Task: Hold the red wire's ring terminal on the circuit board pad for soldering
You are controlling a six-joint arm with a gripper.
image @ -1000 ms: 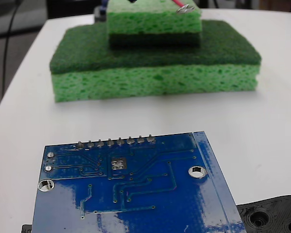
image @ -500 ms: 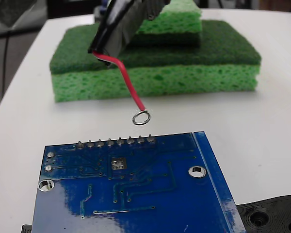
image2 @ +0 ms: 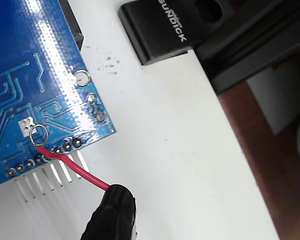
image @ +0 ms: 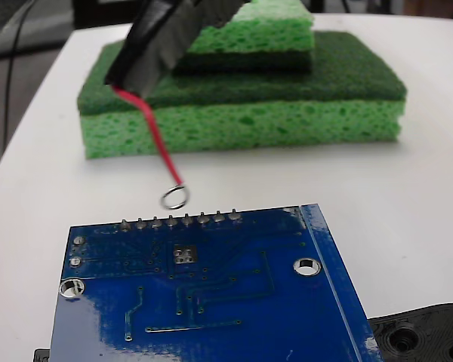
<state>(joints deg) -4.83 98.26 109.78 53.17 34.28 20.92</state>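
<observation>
White table (image: 408,188): our jaws clenched on the light, springy red wire (image: 160,151); ring terminal (image: 174,197) hovers near the circuit board (image: 234,302) far edge.

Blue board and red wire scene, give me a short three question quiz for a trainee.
1. True or false: the ring already lies flat on the silver pad.
2. What does the claw hold? A) red wire B) sponge C) blue board
3. Fill in: behind the board lie two stacked green ____.

Key: 1 false, in the fixed view it hangs short of the board's pin edge; 2 A; 3 sponges.
</observation>
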